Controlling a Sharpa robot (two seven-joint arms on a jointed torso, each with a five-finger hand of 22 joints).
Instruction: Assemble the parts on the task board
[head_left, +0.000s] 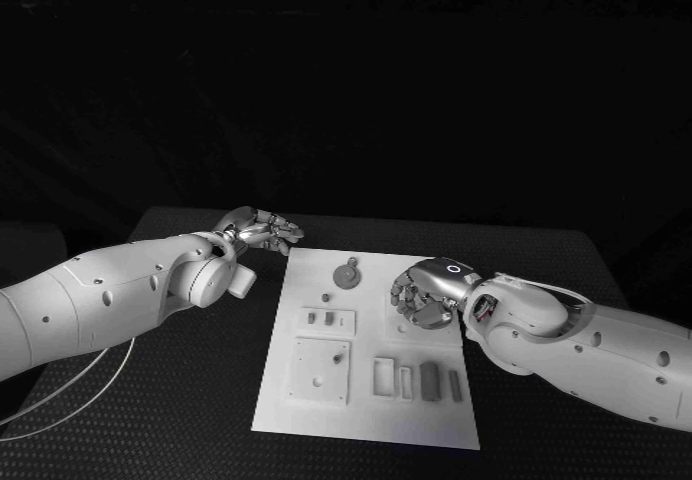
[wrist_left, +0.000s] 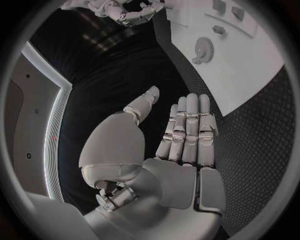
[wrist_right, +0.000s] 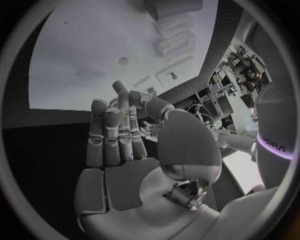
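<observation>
The board (head_left: 369, 345) is laid mid-table, with a gear (head_left: 348, 273) near its far edge and small parts (head_left: 430, 381) along its near side. The left hand (head_left: 260, 229) is held off the board's far left corner, fingers straight, nothing grasped. The right hand (head_left: 428, 292) is held over the board's right edge, fingers curled in, empty.
</observation>
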